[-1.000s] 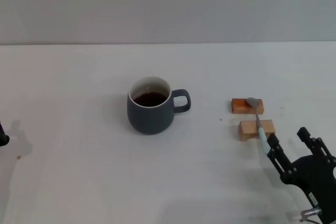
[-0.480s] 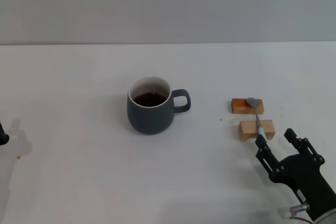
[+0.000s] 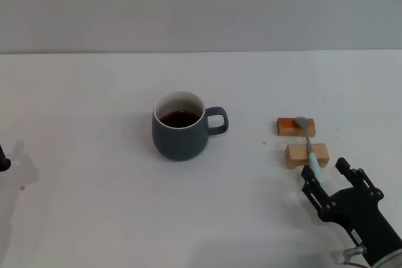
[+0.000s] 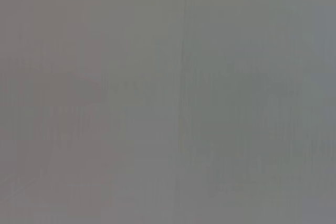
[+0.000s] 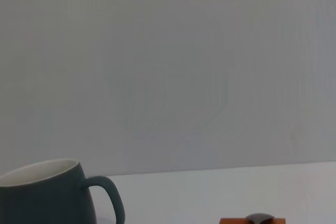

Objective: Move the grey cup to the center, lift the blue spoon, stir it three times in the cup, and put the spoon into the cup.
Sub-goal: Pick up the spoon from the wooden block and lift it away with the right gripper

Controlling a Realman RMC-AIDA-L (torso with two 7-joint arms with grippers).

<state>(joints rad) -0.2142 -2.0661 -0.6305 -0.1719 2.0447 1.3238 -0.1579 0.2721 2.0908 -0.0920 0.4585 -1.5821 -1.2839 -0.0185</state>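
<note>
The grey cup (image 3: 179,133) stands near the table's middle, handle to the right, with dark liquid inside. It also shows in the right wrist view (image 5: 44,195). The blue spoon (image 3: 310,150) lies across two wooden blocks at the right, bowl on the far block, pale-blue handle pointing toward me. Its bowl shows in the right wrist view (image 5: 259,217). My right gripper (image 3: 326,172) is open at the lower right, low over the table, with its fingers on either side of the handle's near end. Only a dark bit of my left arm (image 3: 2,160) shows at the left edge.
The far wooden block (image 3: 287,127) is orange-brown, the near one (image 3: 296,155) is paler. Both stand right of the cup on the white table (image 3: 94,92). A grey wall runs behind the table. The left wrist view shows only plain grey.
My right gripper has moved left and down toward the spoon, so the handle's end now lies between its open fingers. The cup and spoon have not moved.
</note>
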